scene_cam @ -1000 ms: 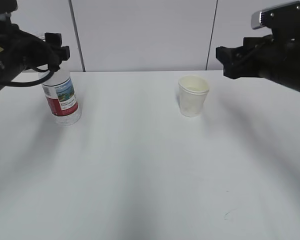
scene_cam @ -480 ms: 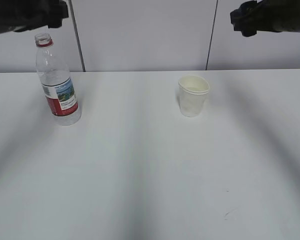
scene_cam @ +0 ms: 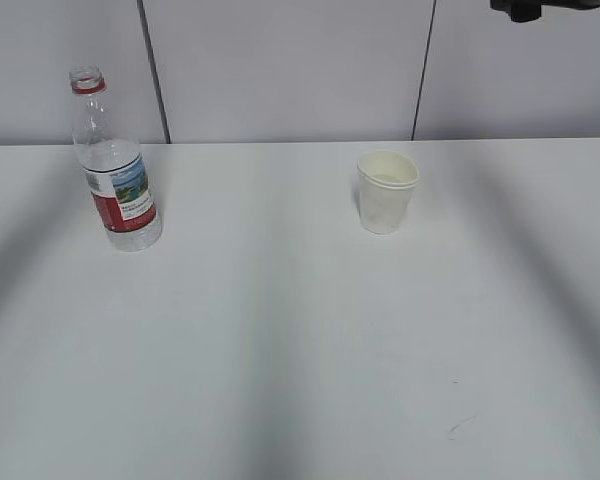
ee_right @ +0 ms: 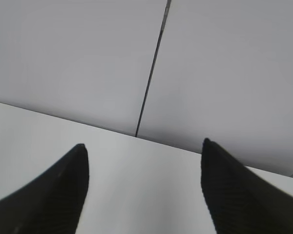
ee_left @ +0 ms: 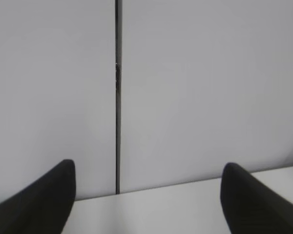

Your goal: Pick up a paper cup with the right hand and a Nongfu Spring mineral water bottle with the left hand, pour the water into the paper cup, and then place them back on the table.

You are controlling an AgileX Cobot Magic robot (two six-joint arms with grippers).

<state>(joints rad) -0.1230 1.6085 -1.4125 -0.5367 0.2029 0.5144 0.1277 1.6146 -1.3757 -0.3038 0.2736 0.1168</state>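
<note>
The capless Nongfu Spring mineral water bottle (scene_cam: 114,165) stands upright at the back left of the white table (scene_cam: 280,340). The off-white paper cup (scene_cam: 386,191) stands upright right of centre. Neither is held. My left gripper (ee_left: 149,168) is out of the exterior view; in the left wrist view its jaws are wide apart and empty, facing the wall. My right gripper (ee_right: 144,148) is open and empty, high above the table; only a black tip of it (scene_cam: 540,6) shows at the top right edge of the exterior view.
A grey panelled wall (scene_cam: 280,70) with vertical seams runs behind the table's far edge. Soft arm shadows lie across the tabletop.
Both arms have risen up and away from the bottle and the cup. The left arm has left the exterior view; the right one is nearly out at the top. Bottle and cup have not moved.
</note>
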